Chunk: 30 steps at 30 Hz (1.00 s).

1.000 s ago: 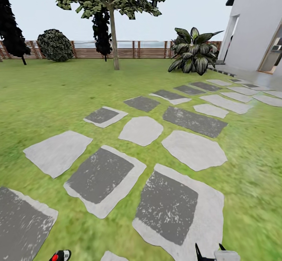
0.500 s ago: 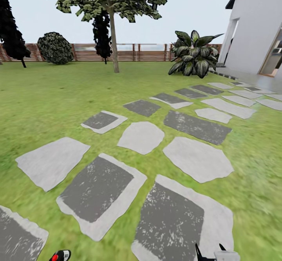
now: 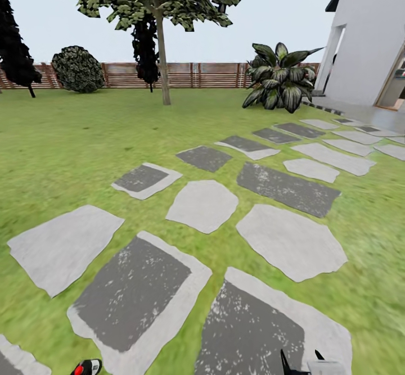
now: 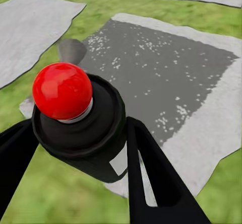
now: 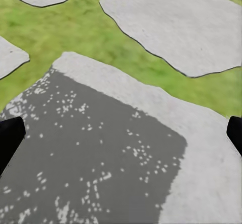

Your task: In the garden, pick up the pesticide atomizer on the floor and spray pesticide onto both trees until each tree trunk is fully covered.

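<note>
The pesticide atomizer (image 4: 65,93), a black bottle with a round red top and a small white patch, sits between the two black fingers of my left gripper (image 4: 75,153), which is shut on it. Its red top also pokes in at the bottom edge of the head view as the atomizer (image 3: 85,368). My right gripper (image 3: 304,365) is open above a grey paving stone, with its fingertips far apart and nothing between them in the right wrist view (image 5: 121,133). Far ahead by the fence stands a tree with a thin bare trunk (image 3: 163,66) and dark blocky foliage.
Grey stepping stones (image 3: 203,205) cross the grass lawn (image 3: 67,139) towards the white house (image 3: 371,37) at right. A broad-leaved striped plant (image 3: 281,82), a round dark bush (image 3: 77,69), darker trees (image 3: 146,49) and a brown slat fence (image 3: 214,75) line the far side.
The whole head view has shifted: the stones have slid closer and lower, so the camera has moved forward. Both grippers keep their places in the picture.
</note>
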Motion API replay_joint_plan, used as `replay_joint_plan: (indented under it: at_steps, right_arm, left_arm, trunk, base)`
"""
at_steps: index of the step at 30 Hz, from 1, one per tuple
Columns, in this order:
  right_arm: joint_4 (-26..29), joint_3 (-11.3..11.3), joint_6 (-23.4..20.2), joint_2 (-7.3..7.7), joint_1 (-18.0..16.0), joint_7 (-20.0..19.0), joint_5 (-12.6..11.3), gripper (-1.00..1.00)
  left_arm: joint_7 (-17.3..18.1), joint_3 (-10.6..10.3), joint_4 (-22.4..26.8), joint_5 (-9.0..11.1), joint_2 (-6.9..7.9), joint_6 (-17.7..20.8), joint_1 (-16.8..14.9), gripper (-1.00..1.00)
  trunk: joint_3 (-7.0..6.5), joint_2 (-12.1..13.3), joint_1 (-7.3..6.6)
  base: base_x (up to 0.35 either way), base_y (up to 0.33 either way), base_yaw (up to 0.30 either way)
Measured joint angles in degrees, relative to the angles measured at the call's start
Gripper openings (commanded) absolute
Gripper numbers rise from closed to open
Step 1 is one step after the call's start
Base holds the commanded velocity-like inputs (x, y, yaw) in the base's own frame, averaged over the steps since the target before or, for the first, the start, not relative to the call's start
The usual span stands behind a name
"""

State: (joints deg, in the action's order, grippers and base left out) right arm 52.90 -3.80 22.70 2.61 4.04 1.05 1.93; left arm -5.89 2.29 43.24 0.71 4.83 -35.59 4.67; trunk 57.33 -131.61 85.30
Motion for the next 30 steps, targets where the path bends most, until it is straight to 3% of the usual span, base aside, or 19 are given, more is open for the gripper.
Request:
replay_joint_plan:
  at_steps: [30]
  right_arm:
    - [0.1, 0.0, 0.1, -0.06, 0.0, 0.0, -0.1, 1.0]
  left_arm:
    - [0.0, 0.0, 0.0, 0.0, -0.03, 0.0, 0.0, -1.0]
  trunk:
    - [0.0, 0.0, 0.0]
  base:
    - [0.336, 0.0, 0.019]
